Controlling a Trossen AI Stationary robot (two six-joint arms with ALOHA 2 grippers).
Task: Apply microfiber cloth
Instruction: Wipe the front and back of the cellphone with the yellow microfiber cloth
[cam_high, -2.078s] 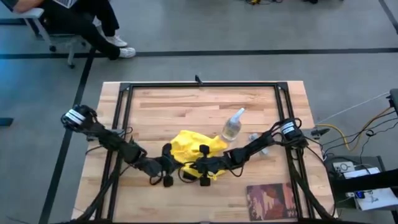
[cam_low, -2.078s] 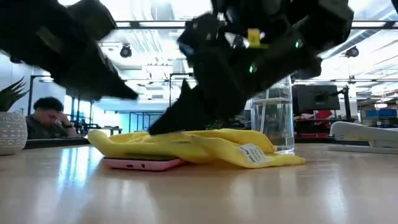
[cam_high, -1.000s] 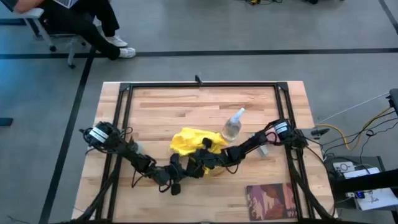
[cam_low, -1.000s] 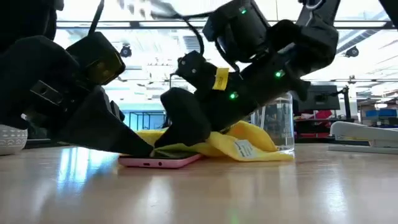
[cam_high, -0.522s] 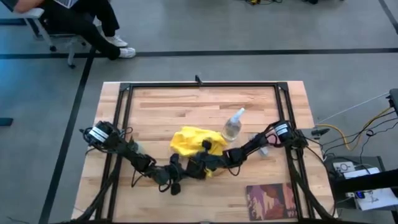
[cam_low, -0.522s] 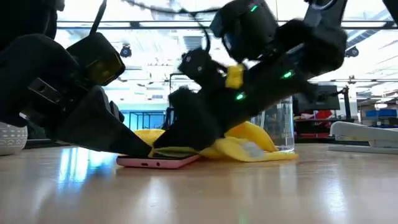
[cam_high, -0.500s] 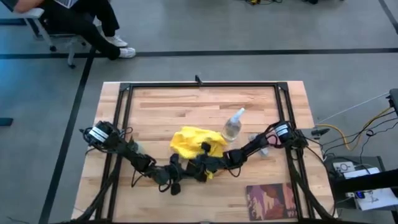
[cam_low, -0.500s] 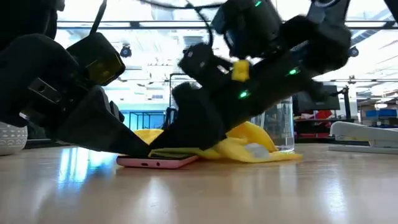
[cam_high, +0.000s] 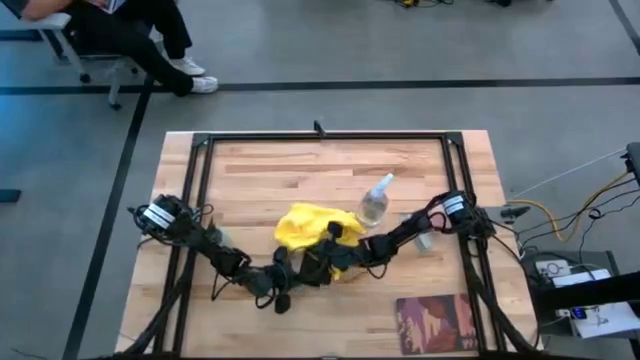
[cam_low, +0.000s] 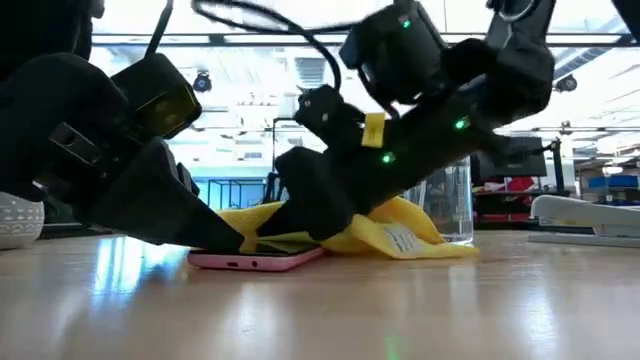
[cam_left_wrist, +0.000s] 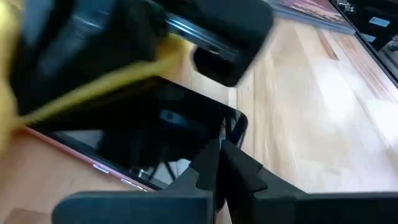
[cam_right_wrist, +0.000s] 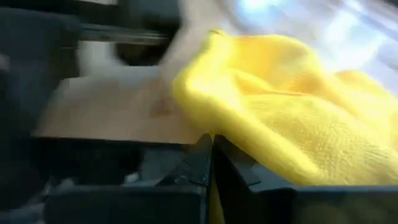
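The yellow microfiber cloth (cam_high: 305, 225) lies bunched near the table's middle, its near edge (cam_low: 290, 243) draped over a black phone with a pink rim (cam_low: 255, 261). The phone lies flat on the wood. My right gripper (cam_right_wrist: 210, 149) reaches in from the right, shut on the cloth over the phone. My left gripper (cam_left_wrist: 219, 152) comes in low from the left, shut, its tips down on the phone's screen (cam_left_wrist: 137, 140). My left gripper presses its shut fingertips (cam_left_wrist: 214, 163) down on the phone's glass near one edge, slanting in from the table's left. The phone stays flat on the table. My right gripper holds the cloth's near part (cam_right_wrist: 242, 146) between its shut fingers, slanting down from the right. The gripper itself hides the pinch. The held part lies on the phone, and the remainder lies slack on the table.
A clear spray bottle (cam_high: 373, 205) stands just right of the cloth, behind my right arm. A dark book (cam_high: 435, 322) lies at the near right corner. Black frame rails (cam_high: 320, 137) border the table. A person sits beyond the far left corner (cam_high: 120, 30).
My right gripper has shuttled a little left and right over the phone, staying shut and dragging the cloth's near part with it. The cloth's label end has shifted back and forth. The phone has stayed in place under my left gripper.
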